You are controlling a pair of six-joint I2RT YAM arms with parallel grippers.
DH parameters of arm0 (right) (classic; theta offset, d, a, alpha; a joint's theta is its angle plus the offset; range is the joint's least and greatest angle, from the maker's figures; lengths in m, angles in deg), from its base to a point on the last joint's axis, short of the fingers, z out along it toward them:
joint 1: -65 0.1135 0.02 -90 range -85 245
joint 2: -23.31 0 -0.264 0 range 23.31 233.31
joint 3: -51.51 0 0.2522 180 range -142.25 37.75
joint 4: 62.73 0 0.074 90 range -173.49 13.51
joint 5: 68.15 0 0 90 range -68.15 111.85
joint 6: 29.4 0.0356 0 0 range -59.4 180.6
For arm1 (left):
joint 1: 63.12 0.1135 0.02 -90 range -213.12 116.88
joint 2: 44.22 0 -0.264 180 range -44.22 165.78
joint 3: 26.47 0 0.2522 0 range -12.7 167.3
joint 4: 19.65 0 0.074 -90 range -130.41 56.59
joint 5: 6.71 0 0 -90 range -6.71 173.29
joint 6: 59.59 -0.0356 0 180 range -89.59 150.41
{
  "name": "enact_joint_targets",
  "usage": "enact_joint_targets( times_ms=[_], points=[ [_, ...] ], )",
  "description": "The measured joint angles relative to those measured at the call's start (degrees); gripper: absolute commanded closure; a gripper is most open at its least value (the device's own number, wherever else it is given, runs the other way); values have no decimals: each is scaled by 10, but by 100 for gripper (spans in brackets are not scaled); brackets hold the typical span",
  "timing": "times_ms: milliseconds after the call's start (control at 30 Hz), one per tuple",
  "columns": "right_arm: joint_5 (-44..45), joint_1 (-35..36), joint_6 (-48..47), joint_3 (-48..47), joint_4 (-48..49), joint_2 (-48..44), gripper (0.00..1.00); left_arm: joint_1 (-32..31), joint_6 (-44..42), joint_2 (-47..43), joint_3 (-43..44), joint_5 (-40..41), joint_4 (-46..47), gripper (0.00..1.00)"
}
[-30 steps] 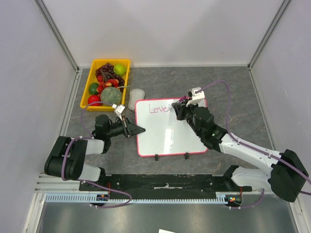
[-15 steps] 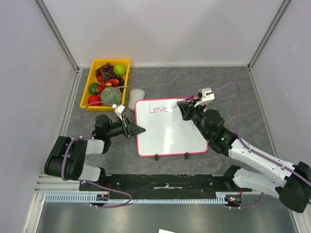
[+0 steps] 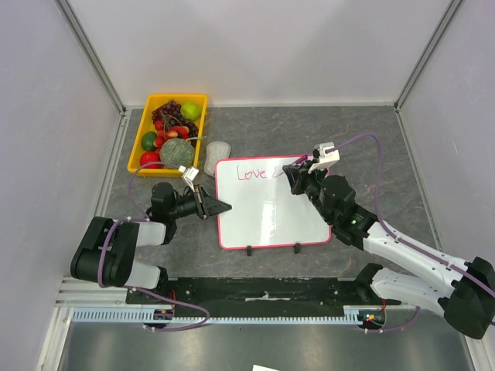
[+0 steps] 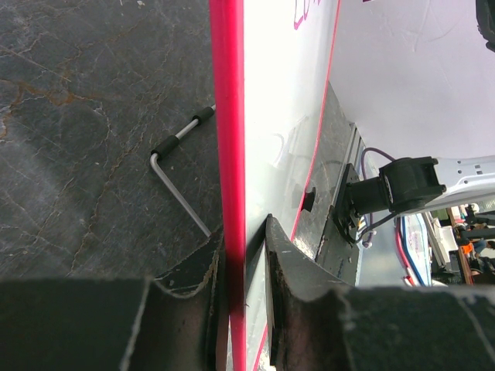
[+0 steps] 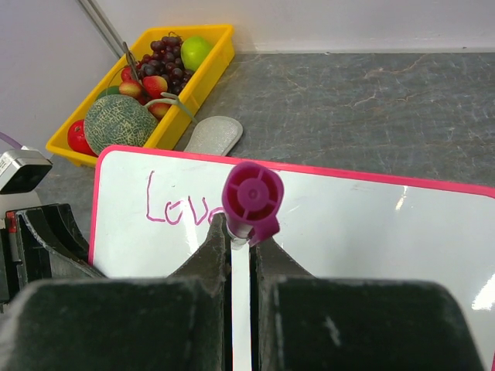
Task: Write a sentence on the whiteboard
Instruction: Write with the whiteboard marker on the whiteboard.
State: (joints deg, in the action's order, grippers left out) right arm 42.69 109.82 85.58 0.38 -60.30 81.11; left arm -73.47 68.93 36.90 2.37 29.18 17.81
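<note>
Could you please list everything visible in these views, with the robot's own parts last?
whiteboard: one, white with pink frame, mid-table
written word: one, pink "Love", whiteboard's far-left corner
marker: one, white, magenta end, in right gripper
tray: one, yellow, table's far left
fruit: several, mixed colours, in tray
oval pad: one, grey, between tray and whiteboard
table: one, grey marbled
left gripper: one, black, clamped on whiteboard's left edge
right gripper: one, black, shut on marker
</note>
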Motion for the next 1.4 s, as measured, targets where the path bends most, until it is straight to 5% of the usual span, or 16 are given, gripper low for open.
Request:
enact_joint_targets(
  times_ms=[533,1400],
  points=[
    [9,0,-32,3,15,-11,100,0,0,0,0,0,0,98],
    [61,-4,-71,-62,41,94,100,0,0,0,0,0,0,98]
  ],
)
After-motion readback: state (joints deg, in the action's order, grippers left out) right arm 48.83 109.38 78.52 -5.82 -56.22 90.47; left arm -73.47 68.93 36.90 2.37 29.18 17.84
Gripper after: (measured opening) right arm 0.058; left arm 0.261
